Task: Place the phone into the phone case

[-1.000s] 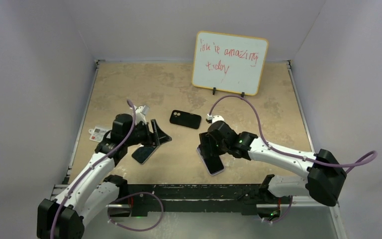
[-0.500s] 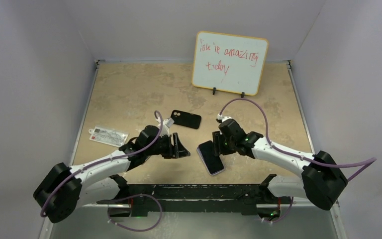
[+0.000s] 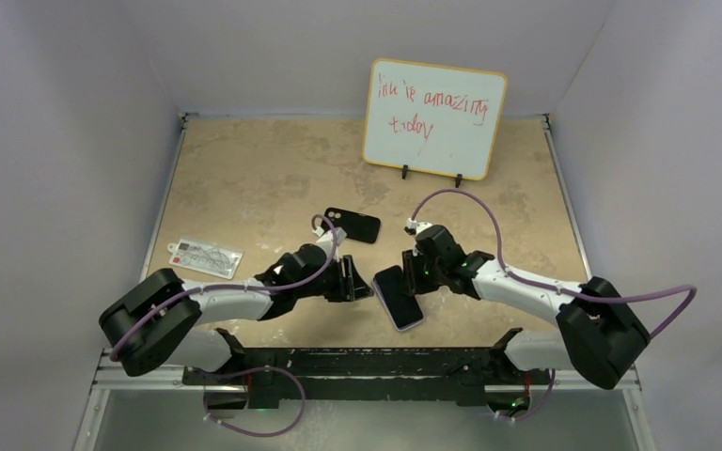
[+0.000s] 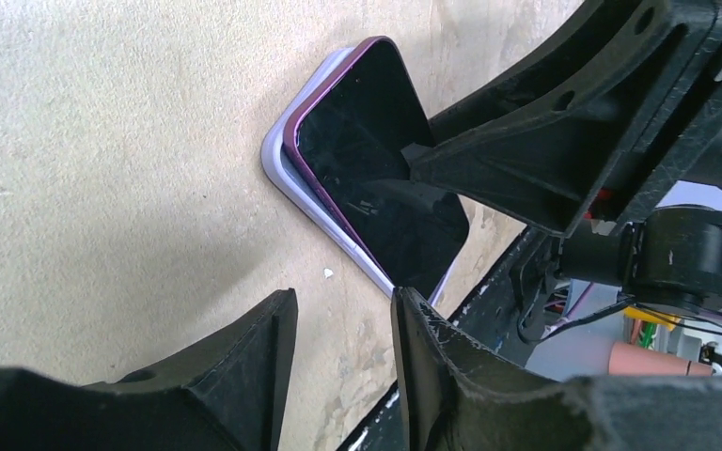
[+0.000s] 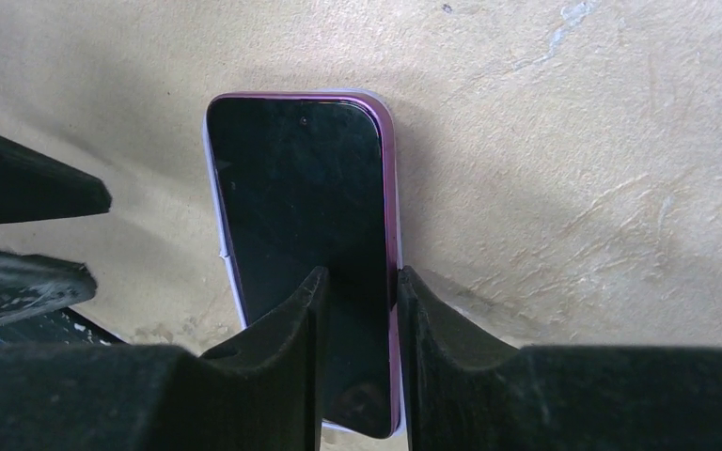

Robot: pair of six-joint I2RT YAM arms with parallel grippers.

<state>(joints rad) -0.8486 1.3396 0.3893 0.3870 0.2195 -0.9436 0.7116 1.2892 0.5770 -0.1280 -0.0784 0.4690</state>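
The matte black phone case lies flat mid-table, touched by neither gripper. The phone, glossy black screen with a purple rim, lies near the front edge. In the left wrist view the phone sits askew on a lavender-edged slab. My right gripper is over its far end. In the right wrist view its narrowly parted fingers sit over the phone's right edge. My left gripper is just left of the phone, low over the table. Its fingers are slightly apart and empty.
A white card lies at the left of the table. A whiteboard with red writing stands at the back. The black front rail runs just below the phone. White walls enclose the table.
My left arm has swung right from the table's left side to beside the phone, its jaws narrowing. A dark phone seen by it earlier no longer shows. The right gripper moved down and slightly right.
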